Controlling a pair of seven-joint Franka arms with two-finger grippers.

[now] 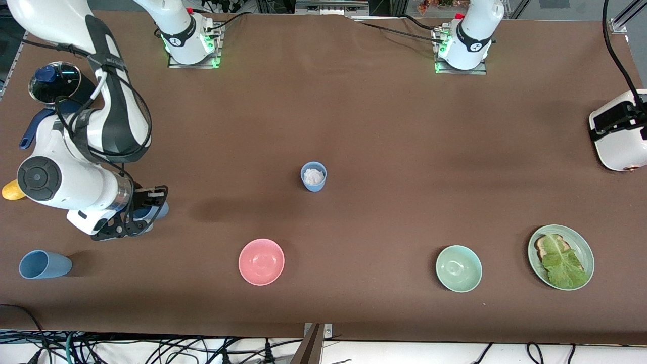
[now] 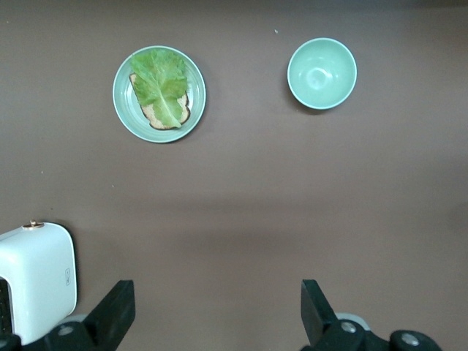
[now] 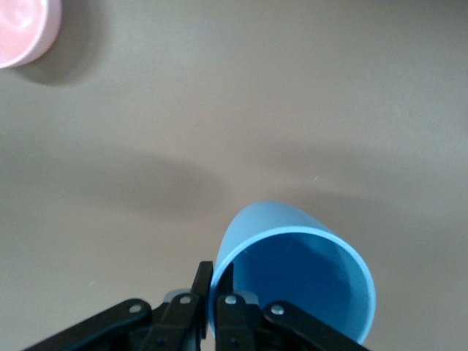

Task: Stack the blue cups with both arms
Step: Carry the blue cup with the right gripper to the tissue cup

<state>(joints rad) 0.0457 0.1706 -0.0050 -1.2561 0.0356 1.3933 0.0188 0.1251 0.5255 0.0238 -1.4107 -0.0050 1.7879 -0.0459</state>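
My right gripper (image 1: 143, 211) is shut on the rim of a light-blue cup (image 1: 157, 209), with one finger inside and one outside. It holds the cup over the table toward the right arm's end. In the right wrist view the cup (image 3: 300, 270) is pinched by my right gripper (image 3: 217, 281). A second blue cup (image 1: 313, 176) stands upright mid-table with something white inside. A third blue cup (image 1: 44, 264) lies on its side, nearer the front camera than the held cup. My left gripper (image 2: 217, 311) is open and empty, high over the table; it shows at the right edge of the front view.
A pink bowl (image 1: 261, 261) (image 3: 22, 29), a mint-green bowl (image 1: 458, 268) (image 2: 322, 73) and a green plate (image 1: 589, 253) (image 2: 121, 102) with toast and lettuce sit near the front edge. A white appliance (image 1: 619, 131) (image 2: 36, 281) stands at the left arm's end. A dark-blue saucepan with a glass lid (image 1: 54, 82) stands at the right arm's end.
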